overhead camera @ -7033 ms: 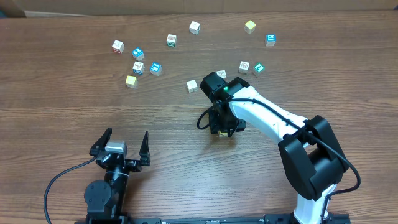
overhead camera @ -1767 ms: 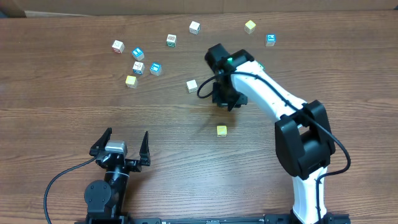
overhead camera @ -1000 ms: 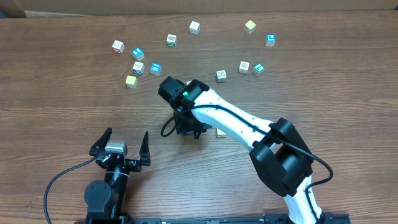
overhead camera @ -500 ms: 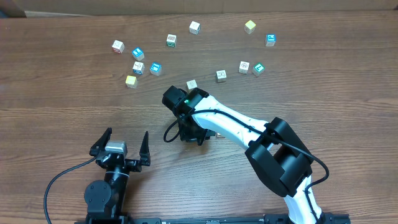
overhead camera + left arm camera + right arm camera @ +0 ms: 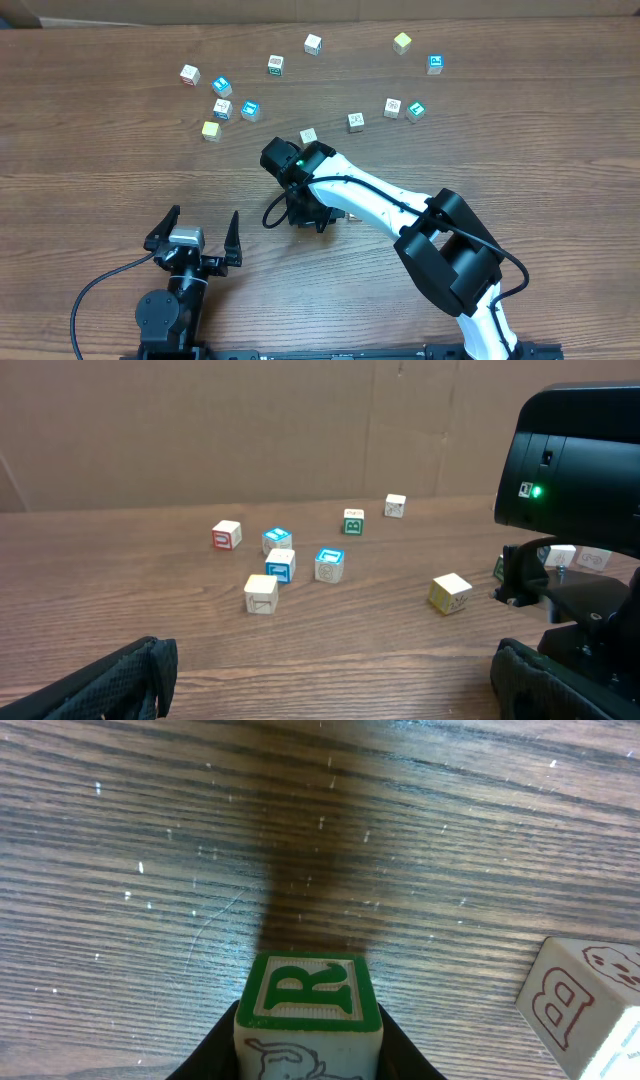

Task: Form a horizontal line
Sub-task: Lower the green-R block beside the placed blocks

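While the right gripper clamps a green-R white wooden cube near a pale red-B cube, the left gripper gapes idle and the horizontal line seems barely begun.

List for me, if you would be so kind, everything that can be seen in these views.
Scattered cubes: thirteen; white, blue-marked, green-marked, yellow; far part of the table.
Green-R cube: one; whitish, green letter; between the right jaws.
Red-B cube: one; pale; on the table beside it, not touching.
Table: one; brown wood.
Cardboard backdrop: one; tan; behind the table.
Left gripper: black; near edge, jaws open, empty.
Right gripper: black; mid-table, jaws closed on the Green-R cube.
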Controlling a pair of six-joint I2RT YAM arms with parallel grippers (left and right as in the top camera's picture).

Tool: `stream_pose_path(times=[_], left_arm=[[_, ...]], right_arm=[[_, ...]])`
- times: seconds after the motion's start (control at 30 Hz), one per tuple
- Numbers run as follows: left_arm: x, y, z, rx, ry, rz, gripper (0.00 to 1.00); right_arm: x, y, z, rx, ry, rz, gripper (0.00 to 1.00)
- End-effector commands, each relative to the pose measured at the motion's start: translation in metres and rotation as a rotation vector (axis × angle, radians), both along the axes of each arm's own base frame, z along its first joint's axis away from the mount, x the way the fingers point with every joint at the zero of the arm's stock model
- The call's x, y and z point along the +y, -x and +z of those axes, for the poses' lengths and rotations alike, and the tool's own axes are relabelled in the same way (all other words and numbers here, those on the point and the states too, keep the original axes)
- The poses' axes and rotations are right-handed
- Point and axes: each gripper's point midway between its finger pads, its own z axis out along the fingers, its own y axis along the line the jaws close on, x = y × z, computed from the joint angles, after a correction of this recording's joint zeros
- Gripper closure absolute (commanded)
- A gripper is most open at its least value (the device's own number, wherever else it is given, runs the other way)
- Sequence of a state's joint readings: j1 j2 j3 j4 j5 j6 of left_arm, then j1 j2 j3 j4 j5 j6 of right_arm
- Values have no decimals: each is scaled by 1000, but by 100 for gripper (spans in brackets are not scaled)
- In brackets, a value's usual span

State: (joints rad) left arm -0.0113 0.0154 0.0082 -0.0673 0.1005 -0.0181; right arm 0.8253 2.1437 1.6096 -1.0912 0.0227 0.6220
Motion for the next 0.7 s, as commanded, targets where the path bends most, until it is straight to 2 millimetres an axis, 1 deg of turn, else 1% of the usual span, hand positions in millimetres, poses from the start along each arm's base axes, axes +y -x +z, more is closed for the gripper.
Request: stream_pose_path(times=[0.0,0.13,0.67], left_arm=[[2,0,0,-6,-23,9,1],[2,0,0,-6,-23,9,0],[2,0,0,-6,-23,9,1]], right_arm=[[-1,0,6,-14,-11,-8,76],[-3,1,2,-11,-10,-8,76],[-2,0,2,-14,-14,-9,75]])
